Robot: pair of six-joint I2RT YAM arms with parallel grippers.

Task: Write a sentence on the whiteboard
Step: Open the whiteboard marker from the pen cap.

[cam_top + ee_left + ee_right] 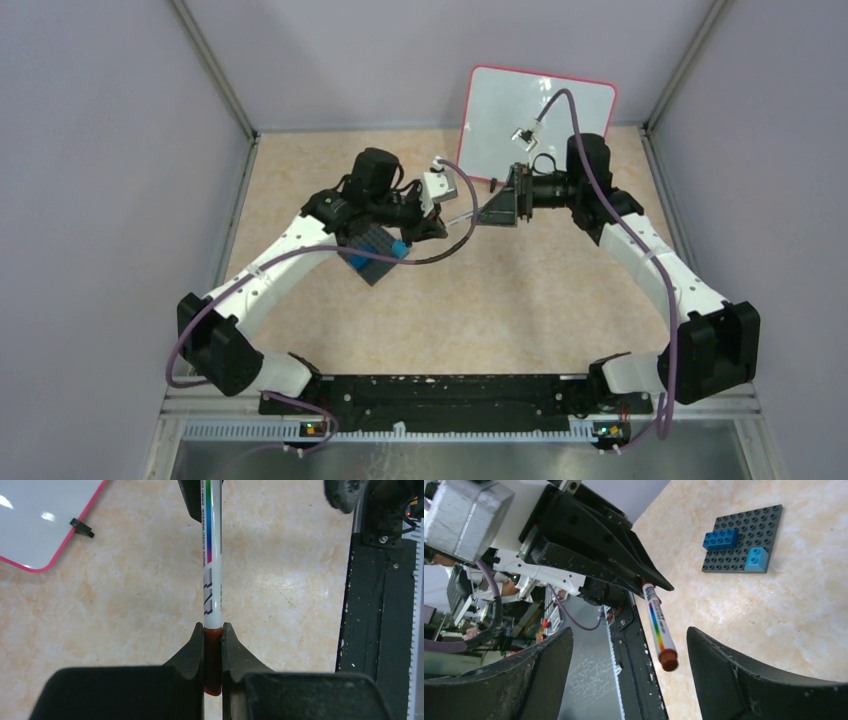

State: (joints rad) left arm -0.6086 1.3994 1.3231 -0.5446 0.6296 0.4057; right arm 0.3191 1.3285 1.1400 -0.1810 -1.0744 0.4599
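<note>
**Whiteboard waits blank at the back while the marker sits between two grippers**

The whiteboard comes last in this scene. Nearest, in the middle of the overhead view, the left gripper is clamped narrowly on one red-brown end of a whiteboard marker, and the barrel points away towards the other arm. The right gripper stands wide, its fingers either side of the marker's far red-brown end and not touching it. This looks like a handover about to be made.

The marker should be light and stiff, with a smooth printed barrel that could slip or twist. A hold on the mid-barrel, well clear of the cap, seems safest.

Left of the grippers, a dark Lego base plate with blue bricks lies on the beige table.

Farthest, in the upper centre-right, the board rests with its pink frame skewed to the table edges, and no writing shows on it. It is probably light, rigid and glossy, so pen pressure may push it along. If it needs steadying, the frame edge is the place. Whether it lies flat or leans I cannot tell.
</note>
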